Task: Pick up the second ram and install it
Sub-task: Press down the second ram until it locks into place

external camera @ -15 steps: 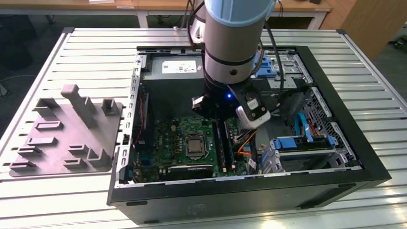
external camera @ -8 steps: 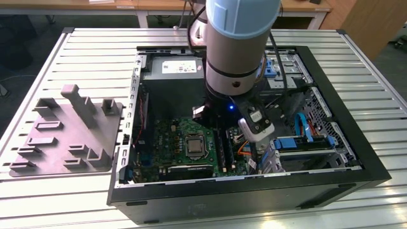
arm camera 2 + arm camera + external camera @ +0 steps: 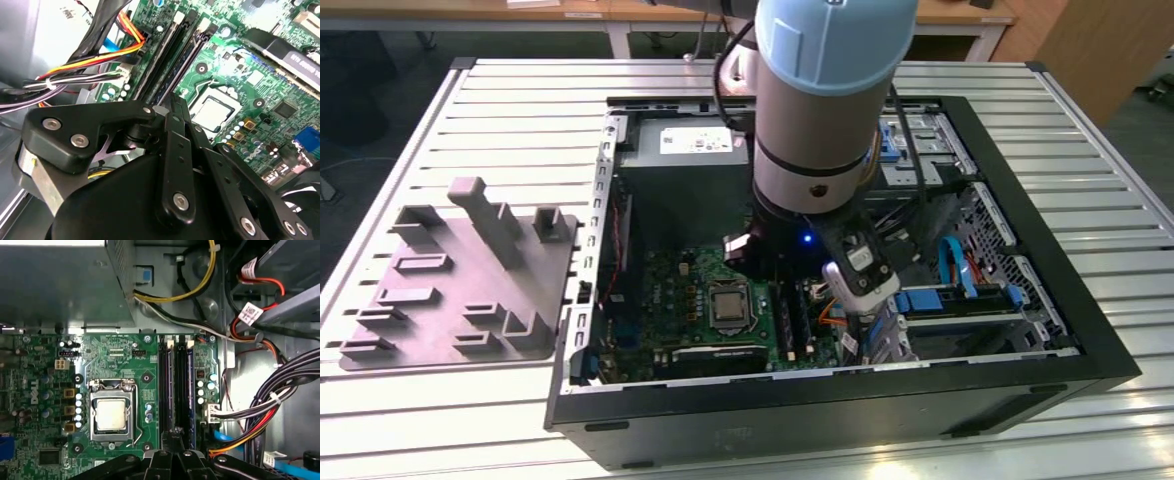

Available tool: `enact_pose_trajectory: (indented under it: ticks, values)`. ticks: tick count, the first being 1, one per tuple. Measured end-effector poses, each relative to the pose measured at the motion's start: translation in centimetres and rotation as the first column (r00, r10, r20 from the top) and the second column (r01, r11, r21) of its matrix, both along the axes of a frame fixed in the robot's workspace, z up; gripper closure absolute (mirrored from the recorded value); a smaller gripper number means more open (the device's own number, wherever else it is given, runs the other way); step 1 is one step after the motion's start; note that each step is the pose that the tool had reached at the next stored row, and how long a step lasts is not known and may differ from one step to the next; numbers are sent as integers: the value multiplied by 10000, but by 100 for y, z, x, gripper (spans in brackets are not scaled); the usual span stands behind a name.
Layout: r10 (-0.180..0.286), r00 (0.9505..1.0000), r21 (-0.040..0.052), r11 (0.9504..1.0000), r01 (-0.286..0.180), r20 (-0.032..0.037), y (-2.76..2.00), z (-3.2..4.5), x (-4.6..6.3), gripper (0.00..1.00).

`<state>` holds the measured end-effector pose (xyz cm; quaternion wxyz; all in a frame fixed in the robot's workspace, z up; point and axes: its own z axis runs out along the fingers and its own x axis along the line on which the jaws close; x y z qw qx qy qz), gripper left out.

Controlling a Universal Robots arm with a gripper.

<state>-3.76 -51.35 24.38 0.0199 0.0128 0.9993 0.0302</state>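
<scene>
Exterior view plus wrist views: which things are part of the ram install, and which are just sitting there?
Job in hand:
second ram, in a slot rail
slot rails
end effector, right above the rails

Just lying about:
processor socket
cable bundle
power supply
grey fixture plate, beside the case

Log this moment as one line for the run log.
end effector: inside computer case, over memory slots, beside processor socket | blue-green stick: standing in a slot | grip: cannot tell
</scene>
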Motion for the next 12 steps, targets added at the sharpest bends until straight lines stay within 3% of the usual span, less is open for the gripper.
enact_pose_trajectory:
  ticks: [4, 8, 12]
  values:
    - [0, 10000, -36, 10000, 0, -72, -27, -24, 0, 90]
    - [-1, 10000, -48, 10000, 0, -80, -31, -29, 1, 90]
    - [-1, 10000, -247, 9997, -1, -79, -31, -40, 2, 90]
